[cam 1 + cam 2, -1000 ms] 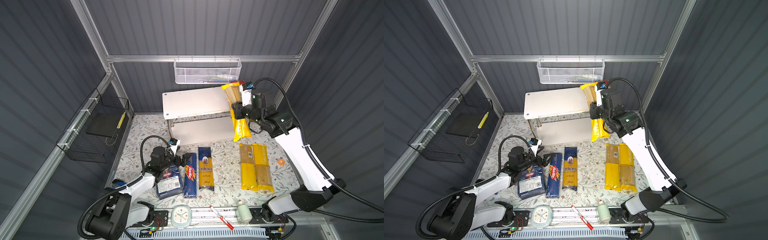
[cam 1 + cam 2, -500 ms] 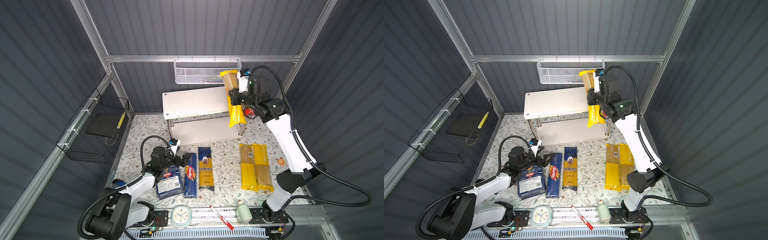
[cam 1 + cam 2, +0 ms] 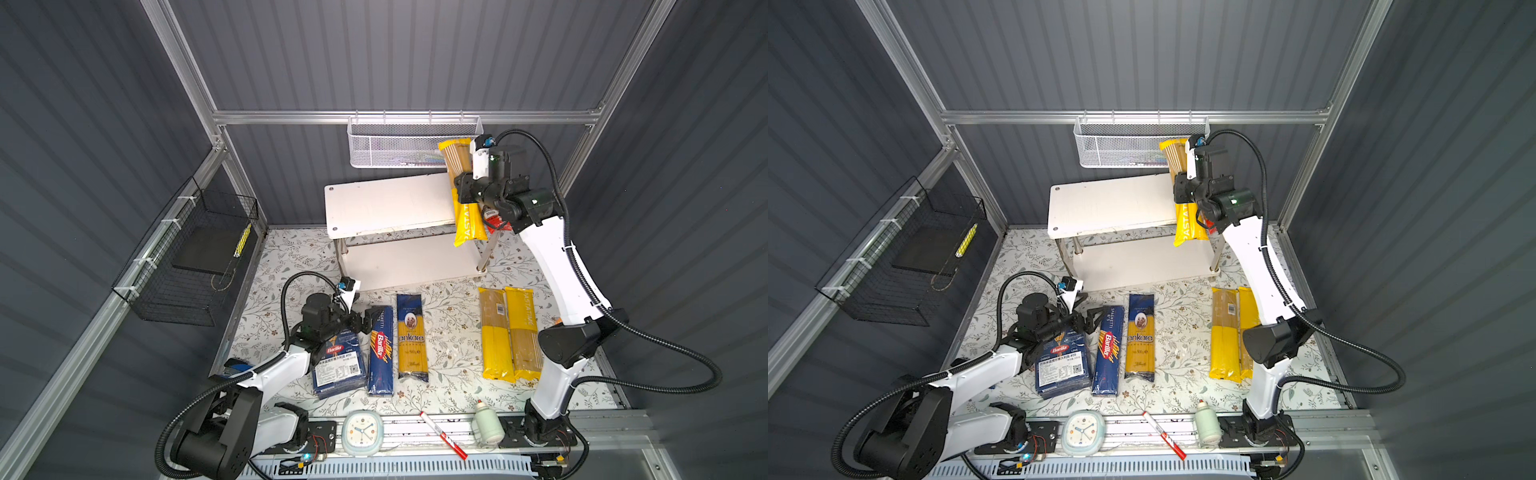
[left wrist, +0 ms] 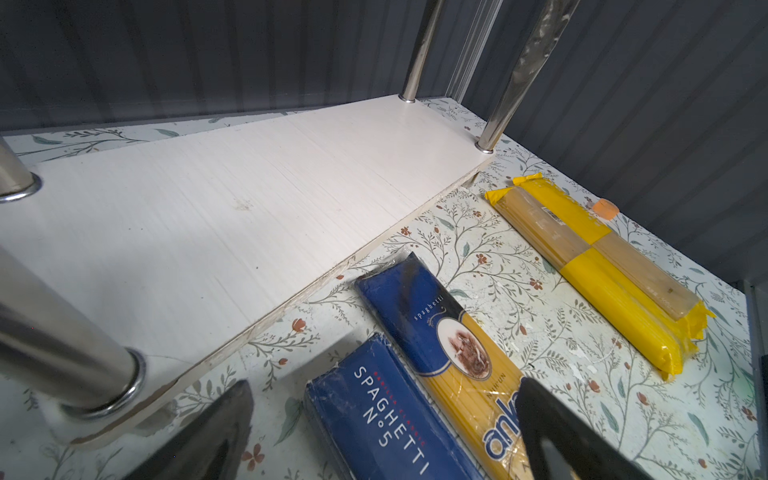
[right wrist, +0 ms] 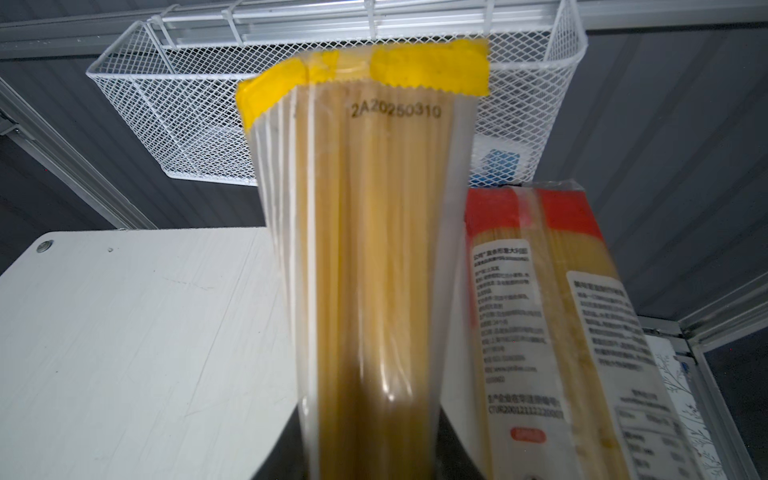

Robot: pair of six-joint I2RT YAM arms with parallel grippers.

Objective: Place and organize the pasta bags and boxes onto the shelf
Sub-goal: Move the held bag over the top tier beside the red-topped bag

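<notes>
My right gripper (image 3: 465, 191) (image 5: 370, 436) is shut on a yellow Pastatime bag (image 3: 467, 216) (image 5: 374, 249). It holds the bag upright over the right end of the shelf's top board (image 3: 386, 203) (image 5: 124, 332). Beside it, a red-and-clear bag (image 5: 552, 291) lies on that end of the board. On the floor lie a wide Barilla box (image 3: 338, 365), a narrow Barilla box (image 3: 380, 349) (image 4: 382, 415), the ankara bag (image 3: 411, 336) and two yellow bags (image 3: 509, 332). My left gripper (image 3: 361, 324) (image 4: 384, 386) stands open at the far end of the narrow box, holding nothing.
A white mesh basket (image 3: 411, 141) hangs on the back wall just above the held bag. A black wire basket (image 3: 195, 257) hangs on the left wall. A clock (image 3: 361, 432), a marker (image 3: 442, 434) and a small bottle (image 3: 488, 424) sit on the front rail.
My right arm has carried the yellow bag up and back, from in front of the shelf to over the top board's right end. The left arm has not moved.
</notes>
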